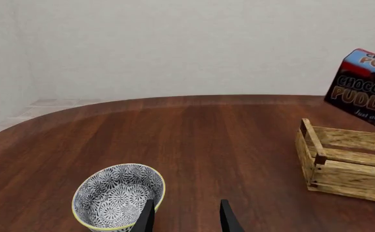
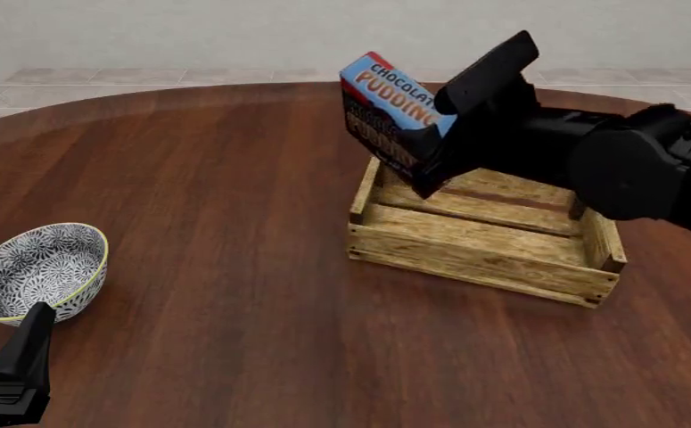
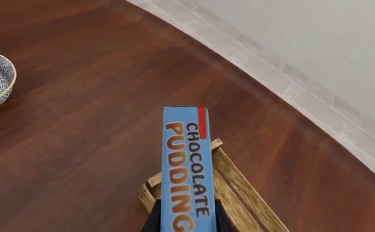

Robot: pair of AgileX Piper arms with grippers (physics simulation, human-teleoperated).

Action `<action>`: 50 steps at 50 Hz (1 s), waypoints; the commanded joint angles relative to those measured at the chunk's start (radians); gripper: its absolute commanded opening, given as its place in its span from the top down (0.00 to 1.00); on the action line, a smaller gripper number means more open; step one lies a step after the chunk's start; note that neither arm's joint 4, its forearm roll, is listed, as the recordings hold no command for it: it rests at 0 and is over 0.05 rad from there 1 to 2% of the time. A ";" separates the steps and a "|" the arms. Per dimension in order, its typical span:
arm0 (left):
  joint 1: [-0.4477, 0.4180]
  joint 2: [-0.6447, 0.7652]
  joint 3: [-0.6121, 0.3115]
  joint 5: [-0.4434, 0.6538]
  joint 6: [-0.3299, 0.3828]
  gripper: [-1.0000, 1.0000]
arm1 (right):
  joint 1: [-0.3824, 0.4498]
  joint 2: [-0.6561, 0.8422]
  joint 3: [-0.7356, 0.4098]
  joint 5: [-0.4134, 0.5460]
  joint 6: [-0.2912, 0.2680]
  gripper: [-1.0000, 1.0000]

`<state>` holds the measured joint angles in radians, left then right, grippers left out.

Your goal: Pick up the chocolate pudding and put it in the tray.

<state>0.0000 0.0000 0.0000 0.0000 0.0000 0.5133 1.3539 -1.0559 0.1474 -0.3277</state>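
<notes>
I see my left tool (image 1: 186, 217), its two black tips apart, nothing between them | patterned bowl (image 1: 118, 196) just beside one tip on the brown counter (image 1: 206, 140) | wooden tray (image 1: 345, 162) farther off | chocolate pudding (image 1: 363, 88) tilted above it

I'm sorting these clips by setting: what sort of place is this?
Probably a simulated indoor room, not a kitchen or workshop: a dark wooden table with a curved far edge, a pale tiled floor and a bare light wall. On the table sit only a patterned bowl and a wooden tray.
</notes>
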 commanded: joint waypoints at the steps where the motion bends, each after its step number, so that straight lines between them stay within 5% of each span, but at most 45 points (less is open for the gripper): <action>1: 0.000 0.000 0.000 0.000 0.000 0.00 | -0.056 0.015 -0.027 0.005 0.004 1.00; 50: 0.000 0.000 0.000 0.000 0.000 0.00 | -0.190 0.138 -0.051 -0.055 0.001 1.00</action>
<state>0.0000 0.0000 0.0000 0.0000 0.0000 0.3428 1.4678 -1.1052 0.1082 -0.3463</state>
